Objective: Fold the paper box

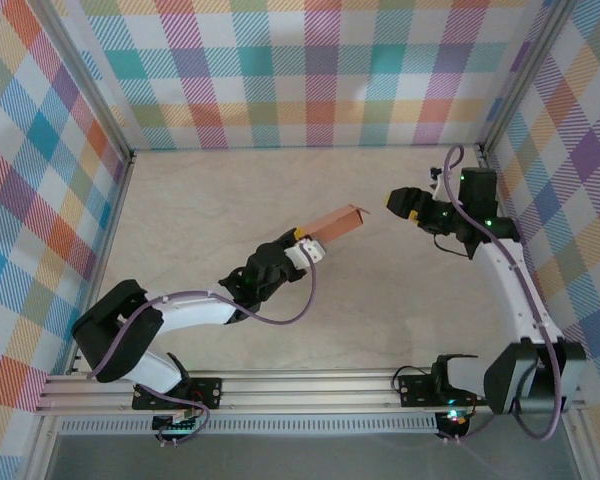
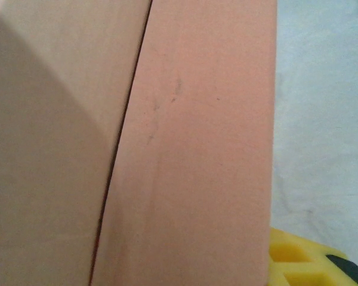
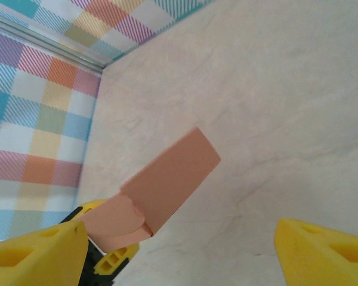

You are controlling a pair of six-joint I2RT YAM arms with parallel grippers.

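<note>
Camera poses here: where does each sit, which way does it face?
Top external: above and behind the bases, facing down on the beige table; both arms show, left gripper holding the salmon-orange card box, right gripper open.
Left wrist: hard against the box; own yellow finger low right.
Right wrist: facing across the table at the box; own fingers spread.
Shared: all see the box.

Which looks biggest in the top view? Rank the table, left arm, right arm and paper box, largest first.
1. table
2. left arm and right arm: they look about alike, so they are not ranked against each other
3. paper box, clearly smallest
</note>
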